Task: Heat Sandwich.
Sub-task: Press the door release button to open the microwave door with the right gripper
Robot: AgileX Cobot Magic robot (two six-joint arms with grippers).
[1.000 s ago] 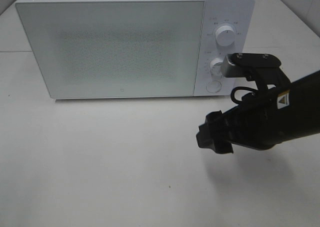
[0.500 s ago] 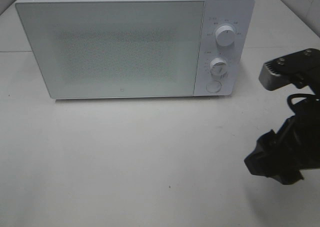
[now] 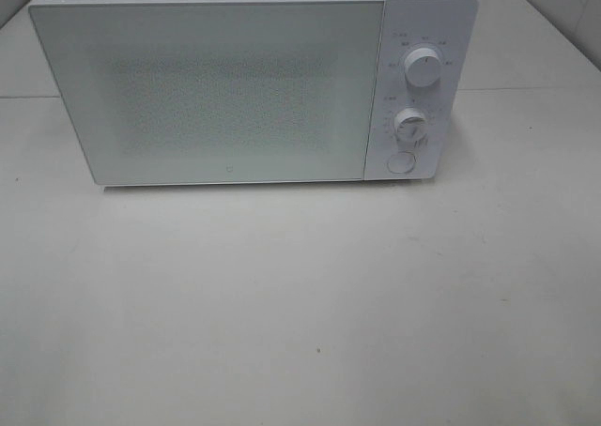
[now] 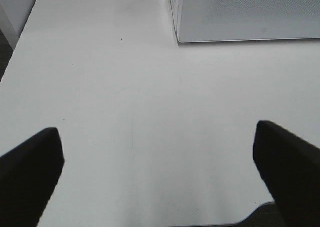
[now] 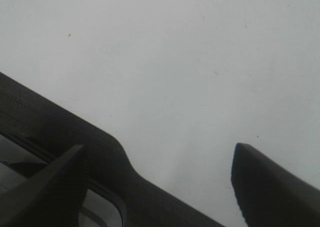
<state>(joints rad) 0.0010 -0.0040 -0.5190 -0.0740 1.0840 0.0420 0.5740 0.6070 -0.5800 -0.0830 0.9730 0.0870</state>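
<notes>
Microwave (image 3: 254,83) stands shut at the bench's (image 3: 300,332) far edge. Left pincer (image 4: 156,134) and right pincer (image 5: 159,151) are released, empty. Probably heating; opening the door comes next.

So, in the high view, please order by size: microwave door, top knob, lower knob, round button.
Largest is the door, then top knob and lower knob, too alike to rank, then the button, slightly smaller.

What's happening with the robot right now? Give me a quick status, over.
Left gripper open, empty. Right gripper open, empty, over the table. Sandwich not in sight; microwave door shut. Nothing seen blocking it.
</notes>
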